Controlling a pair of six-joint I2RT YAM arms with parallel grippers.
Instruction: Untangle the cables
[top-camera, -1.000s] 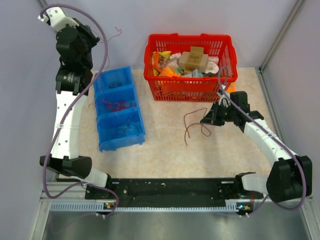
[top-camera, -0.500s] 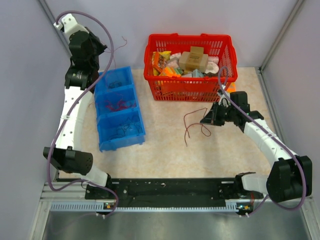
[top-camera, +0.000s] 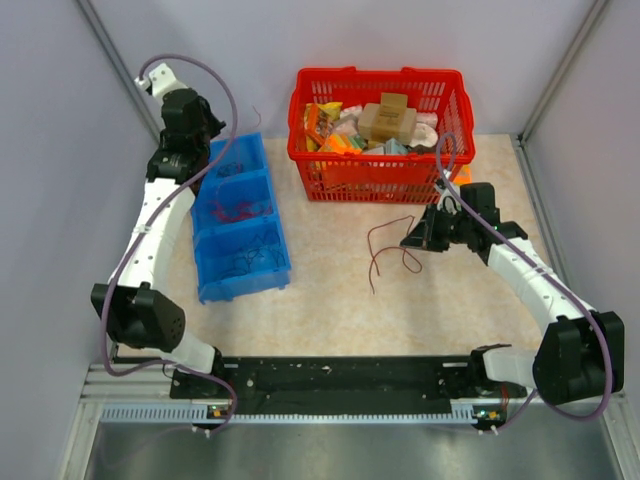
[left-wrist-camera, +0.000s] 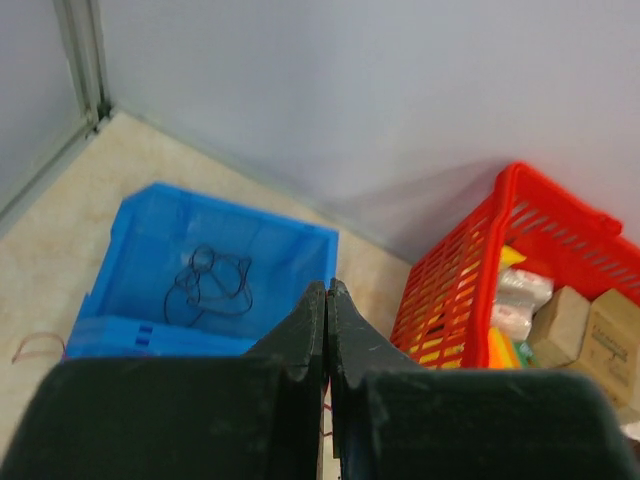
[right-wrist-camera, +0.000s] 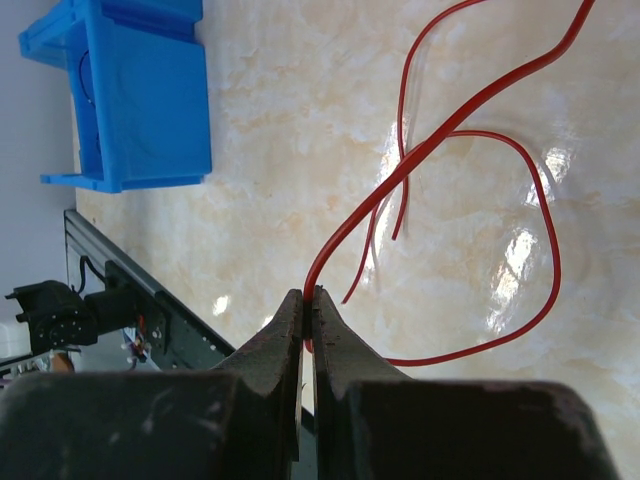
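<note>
A red cable (top-camera: 385, 245) lies in loose loops on the table below the basket. My right gripper (top-camera: 408, 243) is shut on one strand of it; the wrist view shows the red cable (right-wrist-camera: 332, 254) running up out of the closed tips of the right gripper (right-wrist-camera: 308, 295). My left gripper (top-camera: 218, 128) hangs over the far end of the blue bin, shut, with a very thin dark-red cable (top-camera: 256, 113) trailing to its right. In the left wrist view a sliver of red (left-wrist-camera: 326, 404) shows between the closed fingers of the left gripper (left-wrist-camera: 327, 290).
A blue three-compartment bin (top-camera: 268, 232) holds dark loops at the far end (left-wrist-camera: 210, 285), red wires in the middle (top-camera: 235, 210) and dark ones at the near end. A red basket (top-camera: 380, 178) full of packets stands at the back.
My left arm has swung right and down from the back-left corner toward the bin's far end, carrying the thin cable along. The right arm and its red cable have not moved.
</note>
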